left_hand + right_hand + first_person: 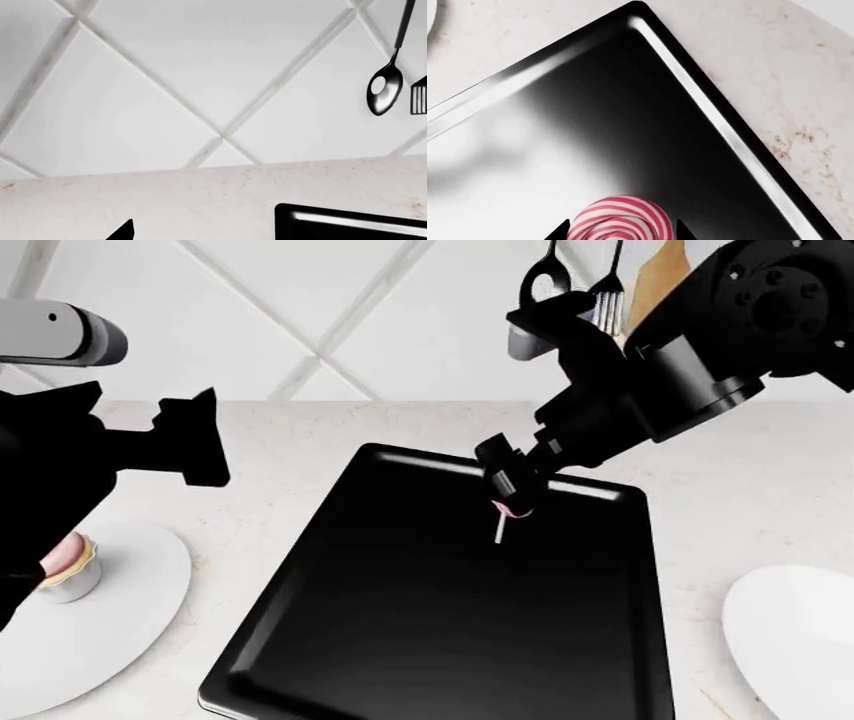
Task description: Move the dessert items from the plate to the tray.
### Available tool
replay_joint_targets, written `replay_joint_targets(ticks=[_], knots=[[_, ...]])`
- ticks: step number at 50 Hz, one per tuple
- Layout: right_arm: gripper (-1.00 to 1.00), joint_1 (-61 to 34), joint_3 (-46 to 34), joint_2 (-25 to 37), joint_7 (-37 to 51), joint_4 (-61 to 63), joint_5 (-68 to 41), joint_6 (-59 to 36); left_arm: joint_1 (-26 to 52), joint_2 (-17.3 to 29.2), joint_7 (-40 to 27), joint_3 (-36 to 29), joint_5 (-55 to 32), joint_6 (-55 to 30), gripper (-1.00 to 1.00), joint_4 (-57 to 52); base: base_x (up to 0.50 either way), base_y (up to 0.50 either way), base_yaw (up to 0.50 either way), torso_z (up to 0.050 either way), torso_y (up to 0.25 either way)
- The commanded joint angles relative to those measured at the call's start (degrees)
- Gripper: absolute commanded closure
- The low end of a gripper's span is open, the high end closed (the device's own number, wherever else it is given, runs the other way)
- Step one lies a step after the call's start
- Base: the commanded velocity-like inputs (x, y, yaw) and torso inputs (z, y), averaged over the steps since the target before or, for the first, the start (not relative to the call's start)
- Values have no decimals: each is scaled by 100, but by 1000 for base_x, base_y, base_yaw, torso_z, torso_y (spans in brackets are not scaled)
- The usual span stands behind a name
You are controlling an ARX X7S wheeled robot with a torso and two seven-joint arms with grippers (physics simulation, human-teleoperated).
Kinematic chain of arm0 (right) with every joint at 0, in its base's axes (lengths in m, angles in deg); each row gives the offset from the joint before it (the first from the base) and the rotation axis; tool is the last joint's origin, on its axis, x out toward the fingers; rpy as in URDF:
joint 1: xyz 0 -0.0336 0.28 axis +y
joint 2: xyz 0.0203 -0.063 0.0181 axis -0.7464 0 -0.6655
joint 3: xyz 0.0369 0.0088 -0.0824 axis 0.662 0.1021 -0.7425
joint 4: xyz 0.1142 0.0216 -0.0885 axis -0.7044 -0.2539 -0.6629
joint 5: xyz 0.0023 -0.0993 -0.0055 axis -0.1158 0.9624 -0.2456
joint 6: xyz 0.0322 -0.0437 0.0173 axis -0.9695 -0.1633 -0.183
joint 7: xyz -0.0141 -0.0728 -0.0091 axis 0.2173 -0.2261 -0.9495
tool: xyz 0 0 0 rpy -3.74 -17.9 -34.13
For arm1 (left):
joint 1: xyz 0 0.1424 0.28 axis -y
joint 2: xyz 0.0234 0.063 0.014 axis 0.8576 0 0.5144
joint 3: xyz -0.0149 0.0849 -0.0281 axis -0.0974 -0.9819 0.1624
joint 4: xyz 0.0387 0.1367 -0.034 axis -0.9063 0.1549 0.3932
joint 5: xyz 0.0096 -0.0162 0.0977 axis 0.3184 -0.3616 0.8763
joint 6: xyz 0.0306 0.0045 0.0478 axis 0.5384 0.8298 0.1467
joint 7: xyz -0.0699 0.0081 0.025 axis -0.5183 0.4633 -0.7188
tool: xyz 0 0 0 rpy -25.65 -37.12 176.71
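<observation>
In your left wrist view you see mostly the white tiled wall (200, 75) with its diagonal seams, a pale stone counter (167, 200) below it, and one corner of the black tray (353, 222) at the edge of the picture. A dark spoon (385, 90) hangs on the wall with part of a slotted spatula (419, 95) just beside it. Only a small black tip of the left gripper (123, 231) shows, so you cannot tell how wide it stands.

In your head view the left gripper (187, 440) hangs above the counter, to the left of the tray (400, 640), and its jaw gap is not readable here either. The cupcake (67, 565) sits on the white plate (134, 620) at the left, partly hidden behind that arm. Your right gripper (509, 490) is over the far half of the tray, closed on the lollipop (507, 510), whose white stick hangs down toward the tray surface. A second white plate (801, 640) lies at the right, off the tray.

In your right wrist view the lollipop (620, 220) sits pinched between the two black fingertips (557, 232), its pink and white swirl facing the camera. Beneath it lies the glossy tray (694, 150) with one rounded corner and rim visible against the counter (774, 75).
</observation>
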Motion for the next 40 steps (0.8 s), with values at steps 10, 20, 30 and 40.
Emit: replay_joint_targets(ticks=[10, 20, 30, 40], knots=[[-100, 241, -160, -254, -218, -231, 360, 186, -229, 46, 127, 44, 148, 118, -100, -25, 0, 0, 0, 0, 0], [-100, 172, -144, -242, -216, -194, 329, 129, -238, 71, 154, 55, 129, 147, -100, -38, 0, 0, 0, 0, 0], [-100, -355, 310, 422, 443, 329, -276, 6, -49, 170, 76, -24, -58, 36, -100, 5, 0, 0, 0, 0, 0], [-100, -641, 720, 1444, 1695, 1352, -1362, -35, 1445, 672, -1196, -1083, -1860, -843, -100, 559, 0, 0, 0, 0, 0]])
